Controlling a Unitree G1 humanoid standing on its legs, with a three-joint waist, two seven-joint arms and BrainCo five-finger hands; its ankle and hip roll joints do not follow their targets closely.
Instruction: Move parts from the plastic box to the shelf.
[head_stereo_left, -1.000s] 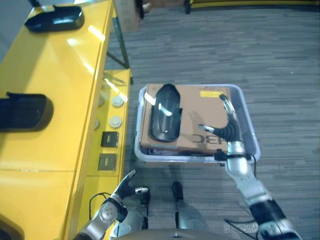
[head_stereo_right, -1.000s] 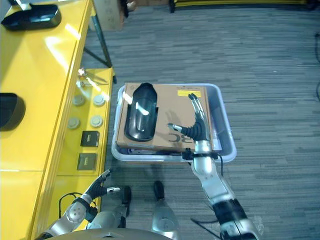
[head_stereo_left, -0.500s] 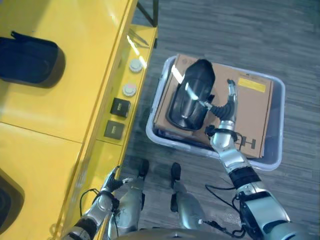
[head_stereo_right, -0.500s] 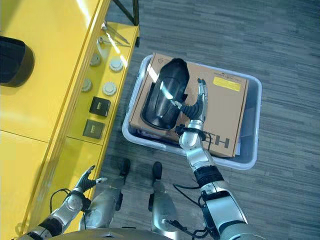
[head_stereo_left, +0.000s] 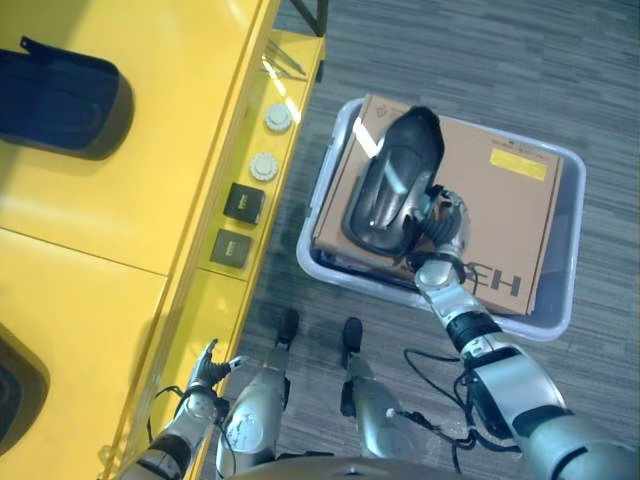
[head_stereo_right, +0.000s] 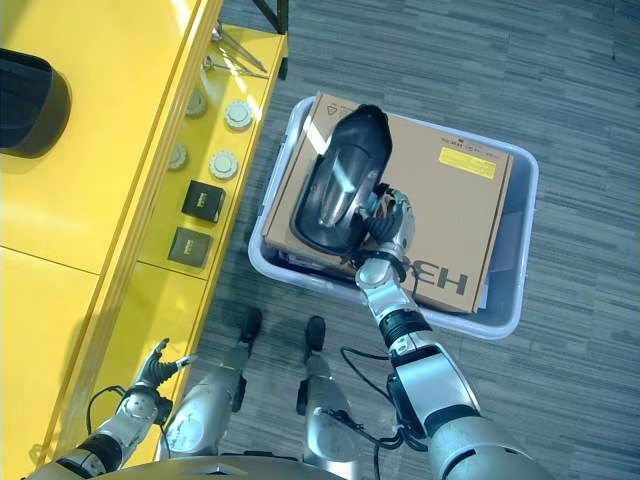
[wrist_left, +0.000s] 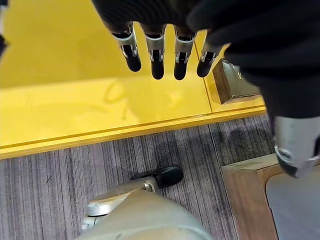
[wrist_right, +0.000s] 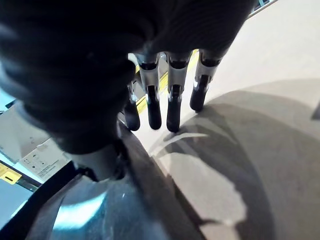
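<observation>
One black part (head_stereo_left: 393, 185) in the plastic box (head_stereo_left: 572, 300) (on cardboard); right hand (head_stereo_left: 440, 222) fingers start to close on it; left hand (head_stereo_left: 205, 362) released.

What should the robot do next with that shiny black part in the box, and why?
Probably close the right hand around the black part and lift it. The hand sits at the part's near edge, fingers beginning to curl over it, and the part lies on the cardboard in the plastic box, not yet on the yellow shelf.

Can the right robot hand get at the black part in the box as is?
Probably yes. The right robot hand is already against the side of the black part, which lies exposed on the cardboard in the plastic box; nothing covers it.
</observation>
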